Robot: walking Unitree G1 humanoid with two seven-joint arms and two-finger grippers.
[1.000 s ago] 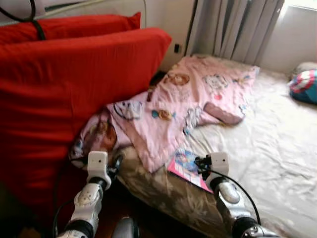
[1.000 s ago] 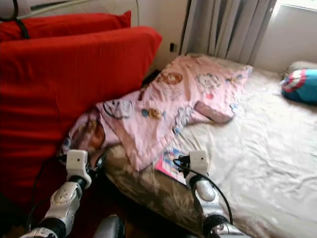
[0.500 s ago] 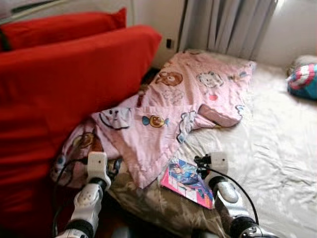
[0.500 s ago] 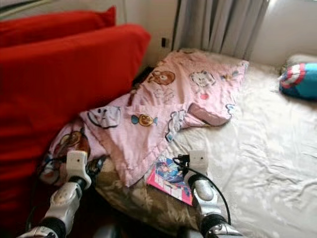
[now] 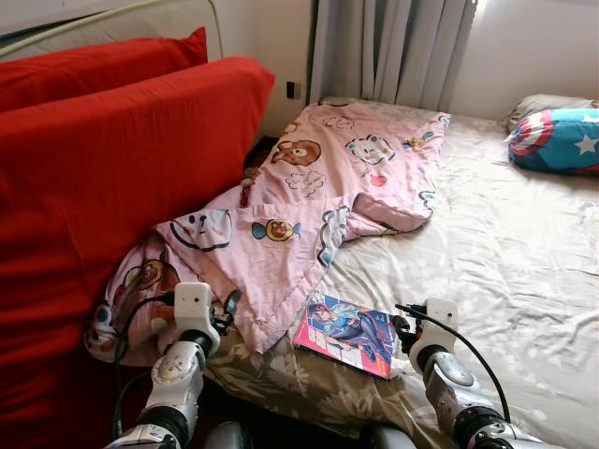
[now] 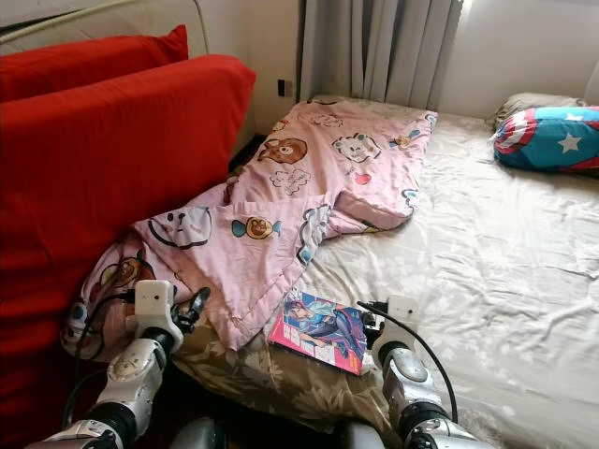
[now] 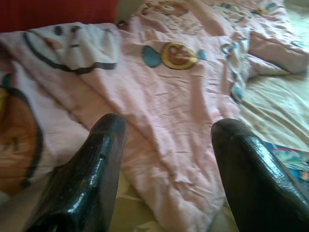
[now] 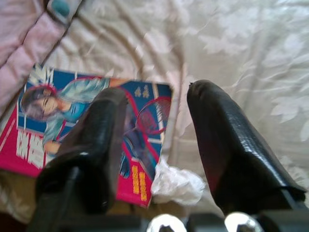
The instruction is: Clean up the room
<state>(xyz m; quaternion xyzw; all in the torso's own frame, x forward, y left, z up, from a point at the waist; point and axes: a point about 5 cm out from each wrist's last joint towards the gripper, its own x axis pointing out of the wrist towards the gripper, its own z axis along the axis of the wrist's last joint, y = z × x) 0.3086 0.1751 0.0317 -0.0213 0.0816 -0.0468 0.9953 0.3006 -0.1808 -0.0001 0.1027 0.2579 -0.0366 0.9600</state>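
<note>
A pink cartoon-print blanket [image 5: 318,196] lies rumpled across the bed's left side, and one corner hangs over the front edge. A colourful comic book [image 5: 348,333] lies flat on the sheet near the front edge, just right of that corner. My right gripper [image 5: 402,327] hovers open at the book's right end. In the right wrist view its fingers [image 8: 227,145] straddle the book's corner [image 8: 145,116] and a crumpled white tissue [image 8: 176,183]. My left gripper [image 7: 166,128] is open and points at the blanket's hanging corner [image 7: 159,145], with nothing between the fingers.
Big red cushions [image 5: 103,168] press against the bed's left side. The cream floral sheet [image 5: 505,243] stretches to the right. A blue star-shield pillow [image 5: 557,140] lies at the far right. Grey curtains [image 5: 393,51] and a wall outlet [image 5: 291,90] are behind the bed.
The whole picture has shifted, so the camera has moved; more of the bed and the whole book now show. My right gripper sits lower, at the book's right end.
</note>
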